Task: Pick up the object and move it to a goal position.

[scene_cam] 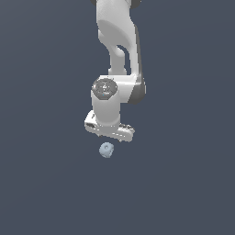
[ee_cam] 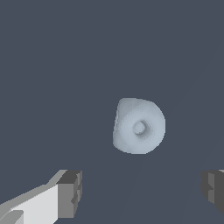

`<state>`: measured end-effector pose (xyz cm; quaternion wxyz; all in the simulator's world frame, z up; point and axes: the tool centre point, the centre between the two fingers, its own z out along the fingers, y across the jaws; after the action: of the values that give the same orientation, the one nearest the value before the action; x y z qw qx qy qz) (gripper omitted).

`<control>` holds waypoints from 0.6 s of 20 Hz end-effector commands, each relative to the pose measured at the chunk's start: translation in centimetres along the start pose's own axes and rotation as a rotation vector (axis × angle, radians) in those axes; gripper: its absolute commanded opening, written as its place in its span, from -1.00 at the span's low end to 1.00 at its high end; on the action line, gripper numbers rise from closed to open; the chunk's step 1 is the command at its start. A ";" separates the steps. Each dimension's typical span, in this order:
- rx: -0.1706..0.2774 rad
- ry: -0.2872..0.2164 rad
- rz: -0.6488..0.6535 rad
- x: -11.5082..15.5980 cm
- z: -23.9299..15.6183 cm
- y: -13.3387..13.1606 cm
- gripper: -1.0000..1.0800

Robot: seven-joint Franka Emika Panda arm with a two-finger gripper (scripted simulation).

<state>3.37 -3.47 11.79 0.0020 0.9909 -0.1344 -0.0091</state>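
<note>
— One object (ee_cam: 139, 126) only: a small pale blue-grey lump, faceted, with a dimple facing my wrist camera. It lies alone on the dark worktop (scene_cam: 41, 183), just beyond my gripper (scene_cam: 110, 131) in the exterior view, not touching it.

— How will it handle?

— Light, I'd judge, and rigid. Being roundish, it could roll or squirt out of a loose pinch, so I would take it across its widest middle, pads on opposite flanks.

— And your fingers (ee_cam: 70, 192)?

— Spread wide apart, holding nothing; the object sits ahead of the gap, not yet between them.

— Any containers?

— None visible, and no goal marker shows either.
</note>
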 end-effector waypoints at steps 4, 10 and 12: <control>0.006 0.012 0.114 1.9 1.7 1.1 0.92; 0.008 0.017 0.162 2.7 2.5 1.7 0.92; 0.007 0.016 0.158 2.6 2.5 1.6 0.92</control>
<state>5.39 -5.78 9.26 0.0003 0.9773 -0.2121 -0.0010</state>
